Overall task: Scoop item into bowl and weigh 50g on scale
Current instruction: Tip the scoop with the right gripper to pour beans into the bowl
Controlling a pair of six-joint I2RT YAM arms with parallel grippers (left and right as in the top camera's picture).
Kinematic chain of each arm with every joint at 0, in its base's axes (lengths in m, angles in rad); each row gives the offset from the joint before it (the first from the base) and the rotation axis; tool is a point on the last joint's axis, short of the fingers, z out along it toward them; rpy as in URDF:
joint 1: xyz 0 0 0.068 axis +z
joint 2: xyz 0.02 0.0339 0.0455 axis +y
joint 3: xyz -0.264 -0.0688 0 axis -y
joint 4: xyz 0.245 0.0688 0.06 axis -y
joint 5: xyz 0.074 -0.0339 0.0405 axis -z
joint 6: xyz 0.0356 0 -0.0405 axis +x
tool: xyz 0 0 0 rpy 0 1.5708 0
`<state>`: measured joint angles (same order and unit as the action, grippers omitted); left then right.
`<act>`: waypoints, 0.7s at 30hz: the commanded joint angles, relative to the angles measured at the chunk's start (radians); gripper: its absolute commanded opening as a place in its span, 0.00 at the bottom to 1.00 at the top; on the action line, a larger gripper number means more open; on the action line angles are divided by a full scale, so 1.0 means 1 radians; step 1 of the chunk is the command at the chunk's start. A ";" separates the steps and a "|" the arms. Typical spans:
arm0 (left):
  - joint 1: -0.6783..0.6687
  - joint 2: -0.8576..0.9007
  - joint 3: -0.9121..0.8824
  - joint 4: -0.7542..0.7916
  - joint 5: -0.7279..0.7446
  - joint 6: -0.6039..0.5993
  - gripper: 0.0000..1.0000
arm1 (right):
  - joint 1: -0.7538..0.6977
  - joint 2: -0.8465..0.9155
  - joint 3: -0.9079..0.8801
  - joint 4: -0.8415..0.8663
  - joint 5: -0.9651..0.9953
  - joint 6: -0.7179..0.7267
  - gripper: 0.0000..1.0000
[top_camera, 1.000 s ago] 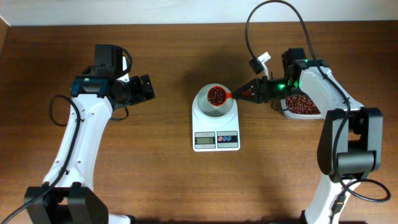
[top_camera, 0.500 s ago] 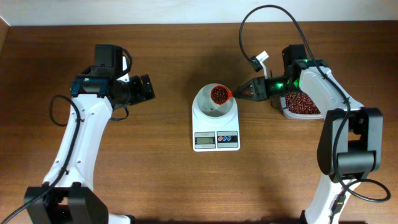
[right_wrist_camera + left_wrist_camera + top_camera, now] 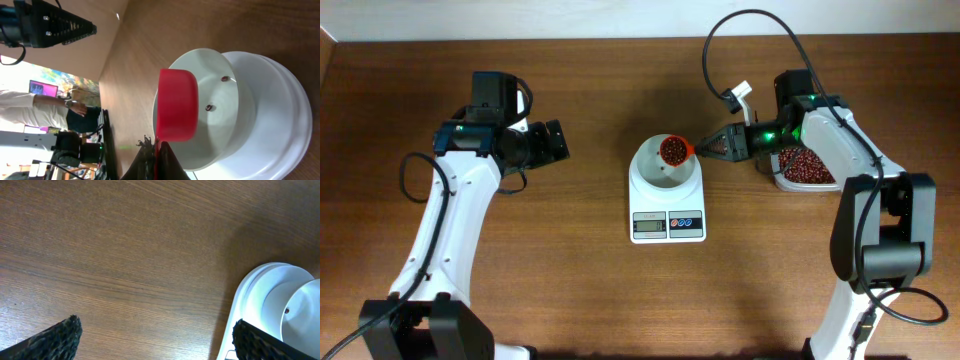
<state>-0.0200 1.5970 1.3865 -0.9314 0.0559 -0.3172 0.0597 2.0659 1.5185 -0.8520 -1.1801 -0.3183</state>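
The right gripper is clamped fully shut on the thin handle of a red scoop. Seen from overhead, the scoop's cup lies at 9 o'clock from the jaws, and its handle runs along the 3-to-9 line, straight out of the fingertips. The cup is heaped with beans and looks level, mouth up.

Just past it, the cup hangs over the bowl, above the bowl's 12-to-1 o'clock part and inside the rim. That is the relation the tipping depends on: a roll of the wrist about the handle's axis should drop the load inside the walls. The right wrist view shows only a couple of stray beans on the bowl's floor, so little has been weighed so far.

The bowl sits on the scale, whose display faces 6 o'clock. Its digits are too small to read.

Farther out, the tub holding the bean supply lies at 3 o'clock from the scale, under the right arm. The left gripper hangs at 9 o'clock, well apart, jaws spread wide and holding nothing.
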 commanded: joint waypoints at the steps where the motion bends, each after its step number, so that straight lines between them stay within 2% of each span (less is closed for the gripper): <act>1: -0.003 0.009 0.005 0.002 0.008 0.004 0.99 | 0.008 -0.008 0.064 -0.023 0.061 -0.014 0.04; 5: -0.003 0.009 0.005 0.002 0.008 0.004 0.99 | 0.027 -0.026 0.106 -0.053 0.179 -0.015 0.04; 21: -0.003 0.009 0.005 0.002 0.008 0.004 0.99 | 0.072 -0.101 0.166 -0.117 0.304 -0.016 0.04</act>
<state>-0.0204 1.5970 1.3865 -0.9314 0.0559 -0.3172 0.1154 2.0178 1.6554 -0.9604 -0.9264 -0.3187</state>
